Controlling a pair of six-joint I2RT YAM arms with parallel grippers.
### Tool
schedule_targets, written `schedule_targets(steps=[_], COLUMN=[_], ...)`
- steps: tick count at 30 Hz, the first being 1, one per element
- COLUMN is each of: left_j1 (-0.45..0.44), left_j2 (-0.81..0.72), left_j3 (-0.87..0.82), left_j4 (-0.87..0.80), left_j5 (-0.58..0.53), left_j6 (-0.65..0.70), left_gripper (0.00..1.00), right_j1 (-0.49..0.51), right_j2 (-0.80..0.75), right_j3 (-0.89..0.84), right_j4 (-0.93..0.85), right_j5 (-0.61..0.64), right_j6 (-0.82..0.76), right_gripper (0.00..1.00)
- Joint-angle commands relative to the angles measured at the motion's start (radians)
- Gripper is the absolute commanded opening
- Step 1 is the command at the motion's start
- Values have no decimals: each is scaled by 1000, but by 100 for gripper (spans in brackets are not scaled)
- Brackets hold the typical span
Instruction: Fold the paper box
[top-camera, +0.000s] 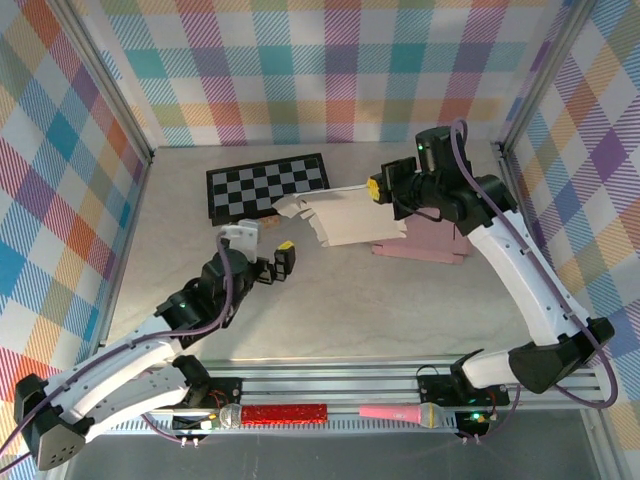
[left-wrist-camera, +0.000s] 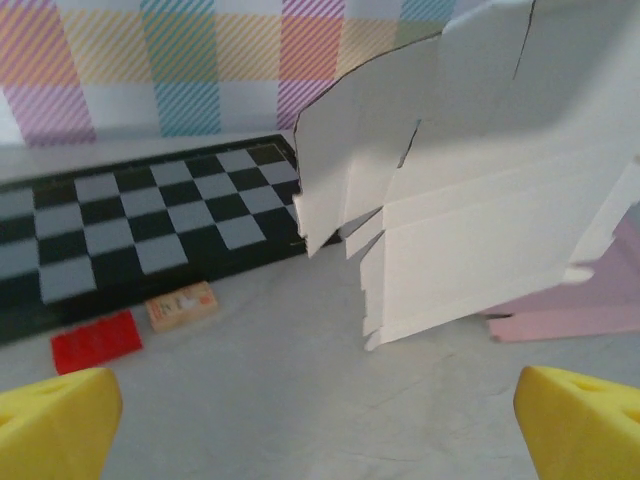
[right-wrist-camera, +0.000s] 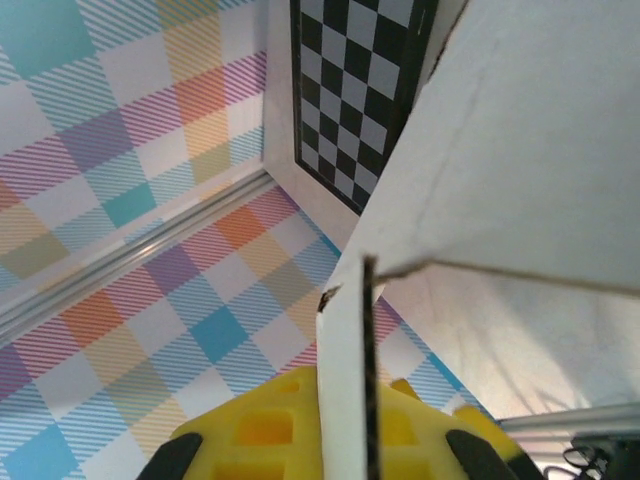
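Left gripper (top-camera: 281, 262) jaws spread wide, holding nothing. Left wrist view has its yellow fingertips (left-wrist-camera: 55, 420) at the two bottom corners, bare table (top-camera: 330, 310) between them. It sits well above the table, near the paper box's (top-camera: 340, 218) near-left flaps but apart from them

Right gripper (top-camera: 380, 188) clamped tight on the box's far-right edge. Right wrist view shows the cardboard edge pinched between its yellow fingers (right-wrist-camera: 250, 435)

Box is an open white cardboard blank, not formed into walls: right end raised in the grip, sheet bowed, left flaps hanging over the corner of the checkerboard mat (top-camera: 265, 185). Slits and crease lines are visible on the flaps, and nothing sits in or on it

Pink cardboard piece (top-camera: 430, 245) lies flat on the table under the box's right end; can't tell if it's joined to the white sheet

Red tile (left-wrist-camera: 97, 340) and small tan card (left-wrist-camera: 182, 305) lie on the table, just beside the mat's near edge

Red glitter stick (top-camera: 285, 412) and pink microphone (top-camera: 400, 412) lie along the front rail between the arm bases
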Motion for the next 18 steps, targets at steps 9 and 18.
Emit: schedule_targets(steps=[9,18], left_j1=[177,193], left_j2=[157,260], left_j3=[37,119], left_j4=[217,212], left_j5=[199,222], left_j6=[289,337], left_gripper=[100,77], right_j1=[-78,-110], right_j2=[16,30], right_j3=[17,18], right_j4=[-56,-76], right_j5=[-233,-282], right_j6=[-115,-137], right_gripper=[0,0])
